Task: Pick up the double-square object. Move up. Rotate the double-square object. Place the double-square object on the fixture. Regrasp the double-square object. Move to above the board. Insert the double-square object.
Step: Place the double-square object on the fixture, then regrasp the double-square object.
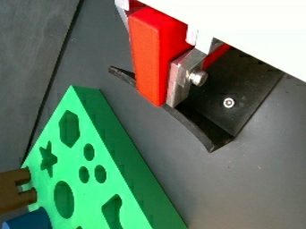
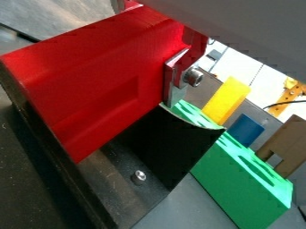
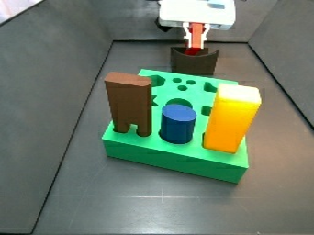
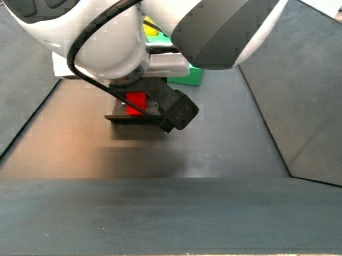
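Note:
The gripper (image 1: 159,89) is shut on the double-square object (image 1: 148,54), a bright red stepped block held at a slant. One silver finger (image 1: 183,79) presses its side; the other finger is on the opposite side. The red block fills a wrist view (image 2: 96,85). In a side view the gripper (image 3: 196,39) holds the block (image 3: 196,37) just over the dark fixture (image 3: 194,61), its lower end at the fixture's top; contact cannot be told. The fixture (image 1: 225,112) lies right under the block. The green board (image 3: 172,147) is in front of the fixture, apart from the gripper.
On the board stand a tall brown block (image 3: 127,101), a blue cylinder (image 3: 178,122) and a yellow-orange block (image 3: 233,117). Dark bin walls (image 3: 73,110) rise on both sides. In a side view the arm's body (image 4: 134,40) hides most of the board (image 4: 177,62).

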Controlling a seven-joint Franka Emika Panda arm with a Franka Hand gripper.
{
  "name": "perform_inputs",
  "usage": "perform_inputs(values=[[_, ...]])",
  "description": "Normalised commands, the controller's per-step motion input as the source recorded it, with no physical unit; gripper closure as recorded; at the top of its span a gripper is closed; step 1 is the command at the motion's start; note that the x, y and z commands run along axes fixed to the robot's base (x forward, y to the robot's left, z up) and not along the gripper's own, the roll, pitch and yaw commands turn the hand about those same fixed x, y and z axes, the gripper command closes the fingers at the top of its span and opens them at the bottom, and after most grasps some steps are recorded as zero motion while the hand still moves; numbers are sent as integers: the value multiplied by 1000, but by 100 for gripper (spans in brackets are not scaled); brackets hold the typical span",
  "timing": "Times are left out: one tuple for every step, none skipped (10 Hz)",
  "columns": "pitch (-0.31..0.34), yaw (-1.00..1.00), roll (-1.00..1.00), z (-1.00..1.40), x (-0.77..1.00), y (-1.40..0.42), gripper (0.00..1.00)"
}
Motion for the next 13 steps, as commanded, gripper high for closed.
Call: perform_inputs(values=[[-39,-150,-106,-495,92,127,100],[-38,-123,-107,-497,90,124,100],[0,0,0,-167,0,-500,100],[0,0,0,0,0,0,0],[-49,-36,20,1000,0,0,0],[-49,-31,24,1000,-1,-1,0],[-46,-11,35,1000,-15,2,0],[-39,13,37,1000,-30,2,0],[-27,27,35,1000,-41,3,0],[-4,36,25,852,-40,9,0],[11,39,22,661,-36,11,0],[23,39,19,533,-36,11,0],[40,31,19,275,-33,14,0]])
